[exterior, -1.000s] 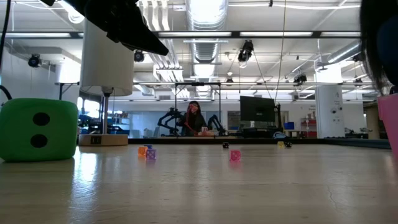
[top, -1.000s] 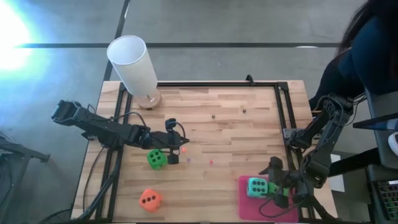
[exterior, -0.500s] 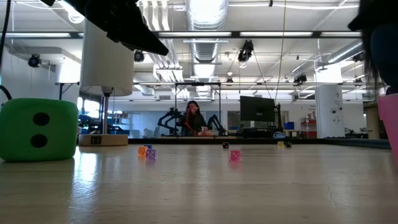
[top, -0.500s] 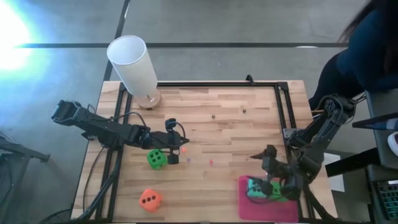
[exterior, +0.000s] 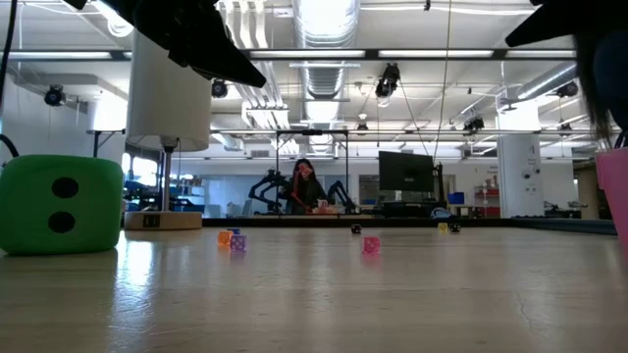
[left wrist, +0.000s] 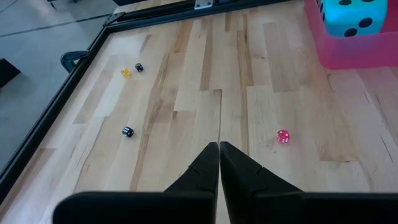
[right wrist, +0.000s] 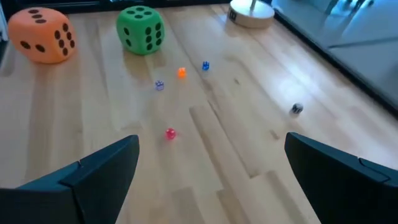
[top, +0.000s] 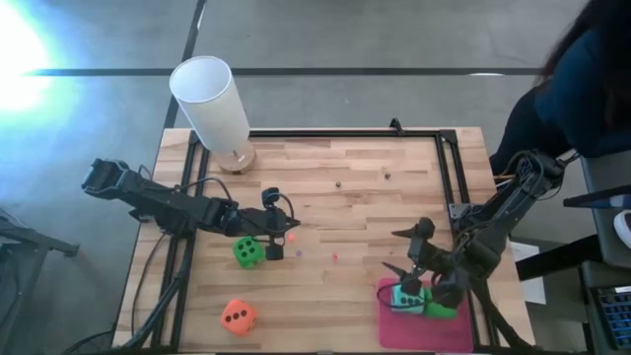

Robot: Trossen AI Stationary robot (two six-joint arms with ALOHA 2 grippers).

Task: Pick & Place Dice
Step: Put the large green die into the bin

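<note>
High view: right hand (top: 402,253) farther leftward

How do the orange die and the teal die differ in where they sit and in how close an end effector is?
The orange die rests on bare wood near the table's front edge, while the teal die sits in the pink bin beside a green die. The open right end effector hovers next to the teal die; no end effector is near the orange die. Both are soft-looking cubes with dark pips.
</note>
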